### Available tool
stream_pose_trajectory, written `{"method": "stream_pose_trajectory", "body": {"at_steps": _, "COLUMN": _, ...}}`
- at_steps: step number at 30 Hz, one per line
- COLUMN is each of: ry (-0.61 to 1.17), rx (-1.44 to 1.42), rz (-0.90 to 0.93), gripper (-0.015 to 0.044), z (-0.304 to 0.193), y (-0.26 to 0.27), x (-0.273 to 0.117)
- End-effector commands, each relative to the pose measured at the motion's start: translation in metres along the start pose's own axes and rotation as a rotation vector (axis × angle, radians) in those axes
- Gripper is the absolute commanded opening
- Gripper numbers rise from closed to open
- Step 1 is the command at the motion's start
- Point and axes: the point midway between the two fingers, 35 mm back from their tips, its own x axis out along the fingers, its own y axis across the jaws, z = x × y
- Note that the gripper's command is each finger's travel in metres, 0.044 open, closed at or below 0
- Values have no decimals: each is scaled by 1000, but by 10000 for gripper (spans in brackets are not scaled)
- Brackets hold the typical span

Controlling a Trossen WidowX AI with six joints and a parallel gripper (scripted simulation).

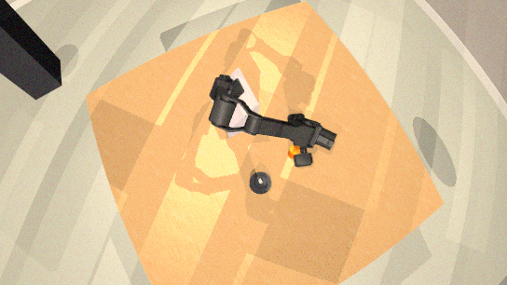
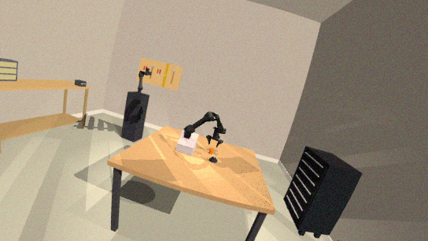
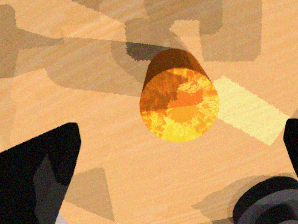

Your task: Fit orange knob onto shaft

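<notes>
The orange knob (image 1: 294, 152) (image 2: 211, 151) (image 3: 179, 105) stands on the table, with a round face without a visible hole turned up to the wrist camera. Its underside is hidden. My gripper (image 1: 299, 140) (image 2: 214, 143) (image 3: 185, 131) is wide open above the knob, with one fingertip well off to each side in the wrist view and neither touching it. The dark round pedestal (image 1: 253, 187) (image 2: 213, 161) stands apart from the knob, with the small silver shaft (image 1: 260, 181) bare at its centre. Part of a dark round thing, which looks like the pedestal, shows at the wrist view's lower right. The shaft's flat side cannot be made out.
The wooden table (image 1: 396, 186) (image 2: 189, 183) carries the white block (image 1: 250, 100) (image 2: 186, 147) under my arm's base. Shadows and bright light patches cross the table top. A black drawer cabinet (image 2: 334, 177) stands on the floor beyond the table's right side.
</notes>
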Motion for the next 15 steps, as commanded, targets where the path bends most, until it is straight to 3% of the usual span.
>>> {"method": "stream_pose_trajectory", "body": {"at_steps": 1, "ry": 2, "rx": 3, "rz": 5, "gripper": 440, "z": -1, "y": 1, "x": 12}}
{"method": "stream_pose_trajectory", "body": {"at_steps": 15, "ry": 2, "rx": 3, "rz": 5, "gripper": 440, "z": 0, "y": 0, "x": 29}}
